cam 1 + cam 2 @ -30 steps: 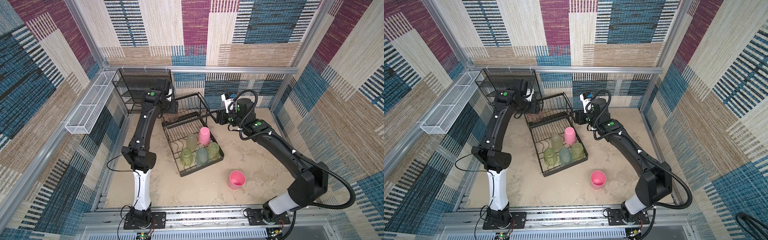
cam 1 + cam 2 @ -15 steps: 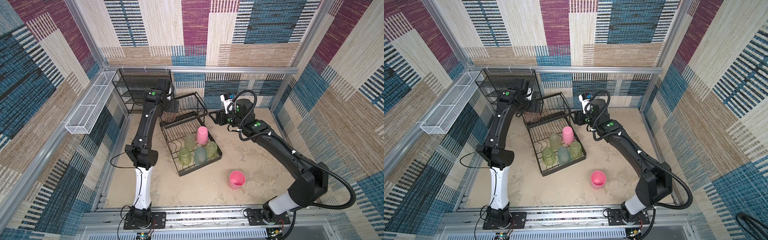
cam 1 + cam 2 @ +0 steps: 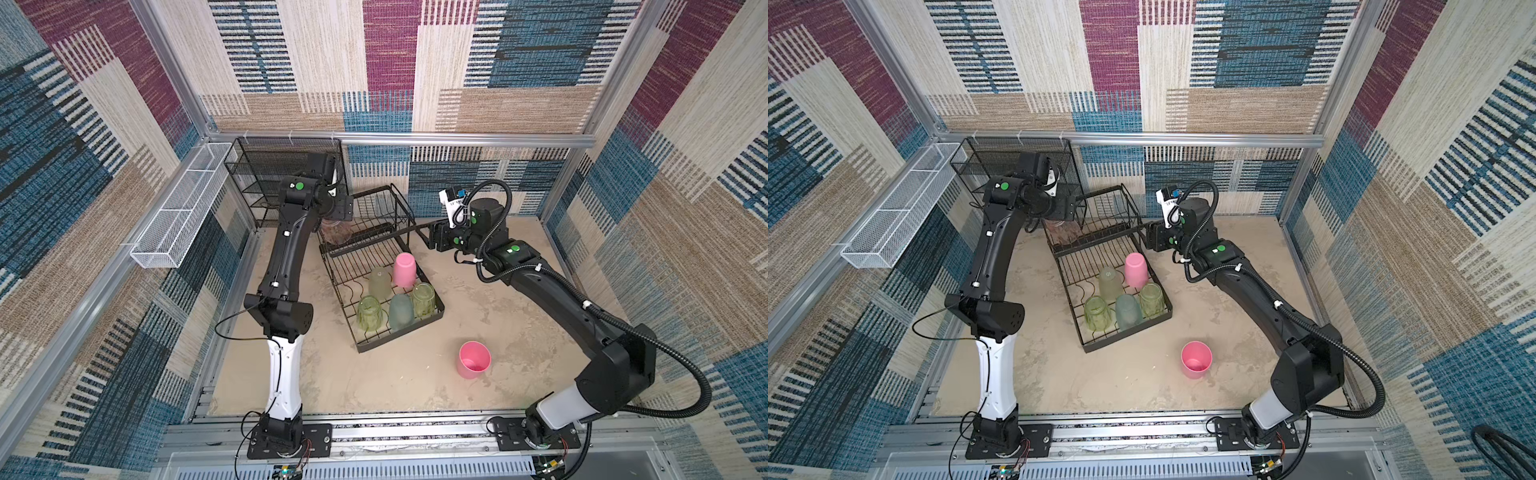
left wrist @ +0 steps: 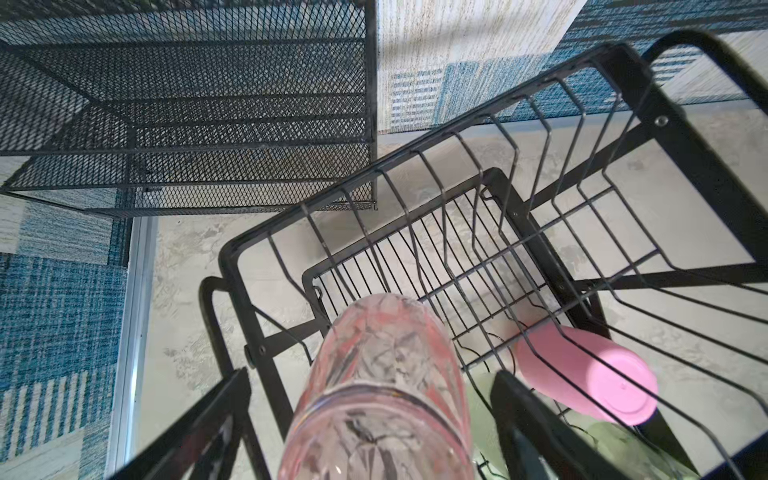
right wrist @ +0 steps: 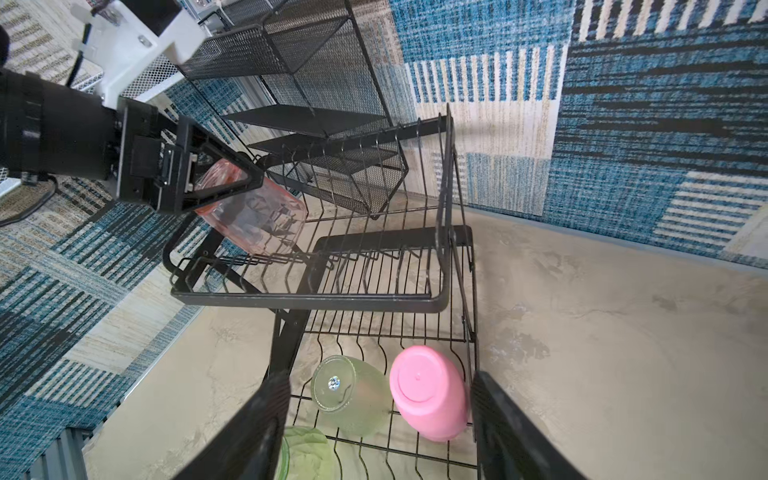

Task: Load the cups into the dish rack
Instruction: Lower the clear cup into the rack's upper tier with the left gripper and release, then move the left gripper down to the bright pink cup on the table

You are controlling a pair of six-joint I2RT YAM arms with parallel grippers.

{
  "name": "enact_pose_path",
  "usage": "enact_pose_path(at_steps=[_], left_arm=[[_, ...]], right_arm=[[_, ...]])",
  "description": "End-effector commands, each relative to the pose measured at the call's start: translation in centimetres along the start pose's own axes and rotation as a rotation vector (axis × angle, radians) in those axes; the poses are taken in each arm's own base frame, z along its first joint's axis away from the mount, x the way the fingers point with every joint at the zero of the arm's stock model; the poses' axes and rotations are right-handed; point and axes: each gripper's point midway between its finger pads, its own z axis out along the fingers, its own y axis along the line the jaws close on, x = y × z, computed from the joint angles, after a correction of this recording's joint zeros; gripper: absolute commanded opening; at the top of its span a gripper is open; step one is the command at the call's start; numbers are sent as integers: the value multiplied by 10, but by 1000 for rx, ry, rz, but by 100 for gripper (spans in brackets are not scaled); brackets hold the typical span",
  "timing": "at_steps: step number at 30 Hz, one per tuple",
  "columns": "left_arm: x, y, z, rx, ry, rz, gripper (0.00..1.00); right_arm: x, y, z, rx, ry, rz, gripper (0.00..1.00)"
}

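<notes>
On the upper basket tier: the translucent reddish-pink cup (image 5: 257,216) lies tilted on the wires of the small upper tier (image 5: 311,298) of the dish rack (image 3: 401,331), with its base pointing into the basket and its mouth toward your left claw.
Left claw (image 4: 370,374): open. Its fingers (image 4: 216,415) stand on either side of that cup with a sliver of gap on each side, so you have hold of nothing.
Cup relative to left claw: between the jaws at its mouth end, not pinched.
Right claw (image 5: 378,378): jaws wide and nothing held. In both top views you will find it just beside the right end of the upper tier (image 3: 420,232).
Under the right claw: the inverted pink cup (image 5: 428,395) and the frosted yellow-green cup (image 5: 349,395) sit side by side, bases up, on the lower tier.
Lower tier, front row: the first yellow-green cup (image 3: 368,312), the pale teal cup (image 3: 401,311) and the second yellow-green cup (image 3: 423,300), all upside down.
Table (image 3: 519,316): the upright pink cup (image 3: 474,360) stands mouth up, well apart from the rack and from both your claws.
Behind the rack: a black mesh shelf unit (image 3: 266,174) stands there, with a white mesh trough (image 3: 183,208) on the wall beside it.
</notes>
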Motion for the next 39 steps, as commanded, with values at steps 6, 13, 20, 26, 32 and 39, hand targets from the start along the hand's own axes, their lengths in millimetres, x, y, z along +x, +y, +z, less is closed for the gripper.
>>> enact_pose_path(at_steps=[6, 13, 20, 26, 32, 39], left_arm=[[-16, -2, -21, 21, -78, -9, 93], [-33, -6, -64, 52, -181, -22, 93], [-25, -25, -116, 108, -232, 9, 92], [15, -59, -137, 164, -206, 56, 90], [73, -104, -149, 257, -164, 96, 86], [155, -175, -157, 324, -53, 205, 81]], right_arm=[[-2, -6, -9, 60, -11, -18, 72], [14, -22, -28, 174, 30, -4, 71], [65, -45, -59, 360, 175, 63, 69], [117, -52, -95, 455, 283, 155, 67], [142, -65, -117, 522, 294, 237, 67], [145, -112, -137, 587, 231, 366, 66]])
